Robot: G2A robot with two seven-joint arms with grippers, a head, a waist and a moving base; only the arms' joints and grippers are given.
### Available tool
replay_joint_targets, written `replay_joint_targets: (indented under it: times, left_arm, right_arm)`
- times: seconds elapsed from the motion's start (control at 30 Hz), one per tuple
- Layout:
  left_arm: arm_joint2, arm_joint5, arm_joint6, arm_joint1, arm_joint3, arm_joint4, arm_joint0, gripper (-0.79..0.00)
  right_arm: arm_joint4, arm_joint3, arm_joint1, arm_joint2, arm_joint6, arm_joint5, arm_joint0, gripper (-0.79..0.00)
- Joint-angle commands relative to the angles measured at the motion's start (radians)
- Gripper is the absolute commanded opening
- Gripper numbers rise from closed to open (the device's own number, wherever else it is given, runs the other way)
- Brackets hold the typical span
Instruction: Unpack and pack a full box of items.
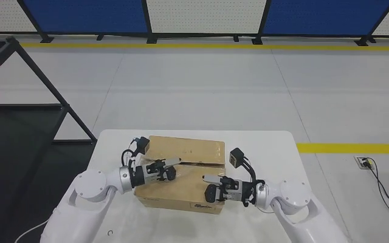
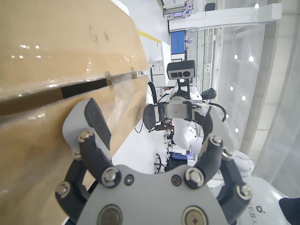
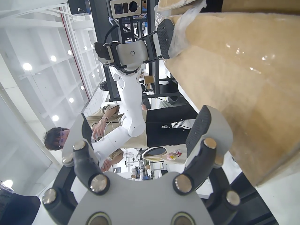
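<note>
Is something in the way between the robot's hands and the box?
No, nothing visible is. The left gripper and the right gripper, both open, are right at the top of the cardboard box. Only the box's own flaps, nearly shut with a dark gap between them, cover what's inside.

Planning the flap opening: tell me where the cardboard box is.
Top view: the cardboard box rests on the white table, the left claw over its left half, the right claw over its right.
</note>
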Motion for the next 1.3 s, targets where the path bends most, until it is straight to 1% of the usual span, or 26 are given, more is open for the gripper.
replay_joint_targets:
  times: [0.0,0.27,0.43,0.7,0.9,1.1,1.27]
  left_arm:
    - [0.007,0.001,0.003,-0.001,-0.003,-0.001,-0.001,0.0]
    - [0.055,-0.001,0.007,-0.01,-0.01,-0.008,-0.019,0.0]
    - [0.076,-0.008,0.009,-0.015,-0.022,-0.017,-0.027,0.0]
    - [0.078,-0.017,0.0,-0.014,-0.022,-0.017,-0.036,0.0]
    - [0.076,-0.017,-0.007,-0.012,-0.021,-0.014,-0.038,0.0]
    - [0.102,-0.012,0.038,-0.02,0.002,0.003,-0.061,0.0]
    - [0.15,-0.003,0.1,-0.035,0.027,0.015,-0.089,0.0]
  right_arm:
    - [0.0,0.001,0.001,0.0,0.001,0.001,0.0,0.0]
    - [0.004,0.005,0.002,-0.003,0.001,0.0,-0.001,0.0]
    - [0.006,0.016,0.001,-0.015,-0.007,0.032,0.004,0.0]
    - [0.013,0.058,0.0,-0.026,-0.019,0.072,0.016,0.0]
    - [0.024,0.092,-0.005,-0.041,-0.014,0.054,0.033,0.0]
    - [0.034,0.082,-0.005,-0.037,-0.017,0.016,0.029,0.0]
    - [0.03,0.051,-0.002,-0.031,-0.028,0.008,0.013,0.0]
